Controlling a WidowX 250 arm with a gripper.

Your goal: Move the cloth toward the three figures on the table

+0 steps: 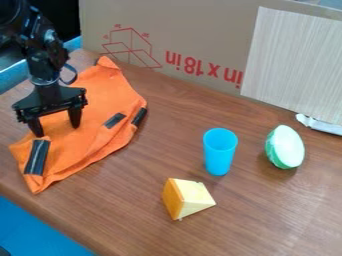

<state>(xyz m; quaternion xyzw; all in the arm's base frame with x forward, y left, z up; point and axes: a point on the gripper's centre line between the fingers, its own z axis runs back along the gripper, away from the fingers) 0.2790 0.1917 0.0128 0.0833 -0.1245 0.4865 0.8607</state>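
Cloth [100, 105], orange, one: lying rumpled on the left part of the table [127, 210], its far corner peaked up near the cardboard, its near corner close to the table's front edge. Dark strips on it, three: one [37, 157] at the near left end, the other two, [114, 120] and [139, 117], side by side toward the right edge.

Gripper [57, 130], black, one: hanging down over the left side of the cloth, its two fingers spread well apart, released, with nothing clasped between them. Whether the tips touch the fabric, I cannot tell.

Figures, three, all to the right of the cloth and apart from it. Item: one blue cup [219, 152], upright. Item: one yellow wedge [187, 197] with an orange side, nearer the front than the cup. Item: one half-round piece [286, 146], green with a pale face, right of the cup.

Backing, along the rear: one sheet of cardboard [200, 30] with red print, and one pale striped panel [294, 60] standing against its right part. By the panel's foot, one white object [320, 125], partly cut off by the view's edge.
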